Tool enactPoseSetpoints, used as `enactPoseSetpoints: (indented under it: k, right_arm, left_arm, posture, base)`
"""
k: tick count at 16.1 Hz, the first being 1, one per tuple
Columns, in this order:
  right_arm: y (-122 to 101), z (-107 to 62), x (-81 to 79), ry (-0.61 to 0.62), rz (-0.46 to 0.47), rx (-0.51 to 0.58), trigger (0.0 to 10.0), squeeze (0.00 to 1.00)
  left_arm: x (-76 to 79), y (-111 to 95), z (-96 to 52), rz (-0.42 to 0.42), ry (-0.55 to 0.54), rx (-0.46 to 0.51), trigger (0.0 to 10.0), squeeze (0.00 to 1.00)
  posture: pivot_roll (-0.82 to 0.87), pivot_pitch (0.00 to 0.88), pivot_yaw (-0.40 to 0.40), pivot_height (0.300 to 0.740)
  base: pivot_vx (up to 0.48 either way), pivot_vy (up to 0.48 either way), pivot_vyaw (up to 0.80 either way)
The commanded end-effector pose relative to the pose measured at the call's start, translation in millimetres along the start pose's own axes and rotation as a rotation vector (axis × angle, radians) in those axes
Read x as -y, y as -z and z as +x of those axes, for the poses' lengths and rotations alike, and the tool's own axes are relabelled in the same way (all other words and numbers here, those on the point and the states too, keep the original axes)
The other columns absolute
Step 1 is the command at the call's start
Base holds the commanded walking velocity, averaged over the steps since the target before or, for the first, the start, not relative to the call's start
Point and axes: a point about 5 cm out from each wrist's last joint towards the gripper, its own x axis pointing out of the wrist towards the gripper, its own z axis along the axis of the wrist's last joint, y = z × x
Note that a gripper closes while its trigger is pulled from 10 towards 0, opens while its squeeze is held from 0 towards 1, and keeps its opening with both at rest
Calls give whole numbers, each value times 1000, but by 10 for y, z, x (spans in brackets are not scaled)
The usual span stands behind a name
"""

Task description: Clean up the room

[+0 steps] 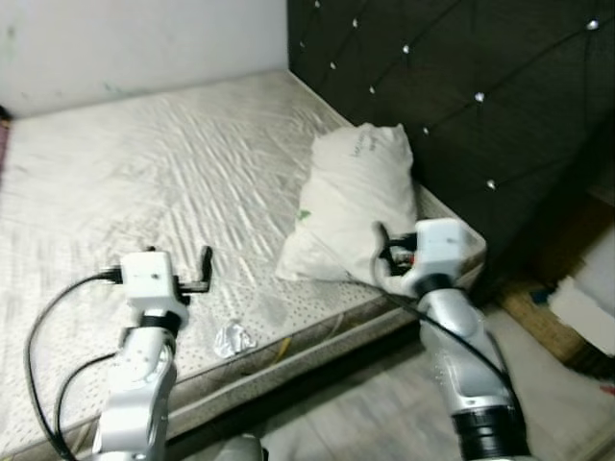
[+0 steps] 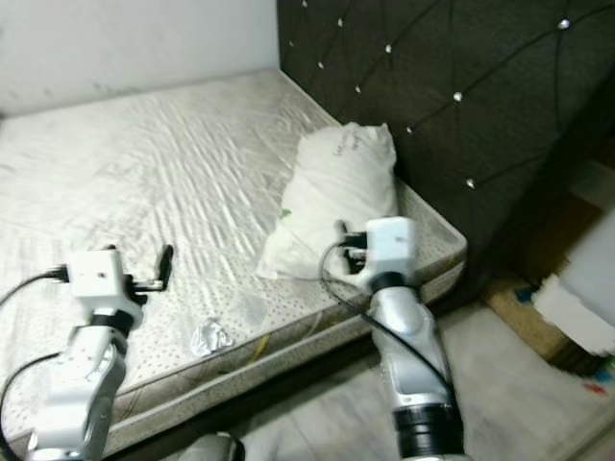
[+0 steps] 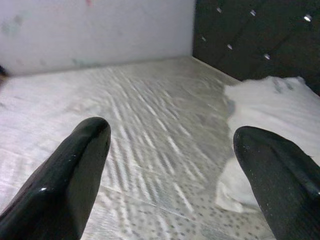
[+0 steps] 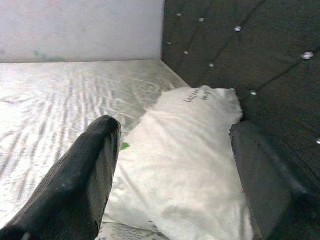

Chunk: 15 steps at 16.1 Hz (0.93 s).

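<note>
Against the dark tufted headboard (image 1: 461, 86) a bare mattress (image 1: 144, 182) carried a plump white pillow (image 1: 360, 202) with faint green print, lying at its head end. Just before it, the right gripper (image 4: 172, 175) stood wide open, empty, its fingers (image 4: 85, 175) framing the pillow. Beside it, the left gripper (image 3: 172, 175) hung open over the mattress near a crumpled wrapper (image 1: 233, 338).
</note>
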Motion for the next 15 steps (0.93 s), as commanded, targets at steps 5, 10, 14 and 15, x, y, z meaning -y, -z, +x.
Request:
enactPoseSetpoints:
  k: [5, 10, 14, 15]
  right_arm:
    - [16, 2, 79, 15, -11, -2, 10000, 0]
    - [16, 12, 78, 7, -13, 1, 10000, 0]
    - [38, 2, 77, 3, -17, -3, 10000, 0]
    - [41, 2, 75, 2, -17, -4, 10000, 0]
  left_arm:
    - [44, 7, -6, 25, 2, -5, 10000, 0]
    - [67, 19, -8, 1, 26, -2, 10000, 0]
    - [73, 14, -3, 11, 33, 6, 10000, 0]
    - [73, 17, -3, 5, 36, 4, 10000, 0]
  posture:
    - [112, 0, -13, 740]
    - [116, 0, -16, 740]
    - [117, 0, -17, 740]
    - [117, 0, -15, 740]
  base:
    - [0, 0, 800]
    - [0, 0, 800]
    - [0, 0, 800]
    - [0, 0, 800]
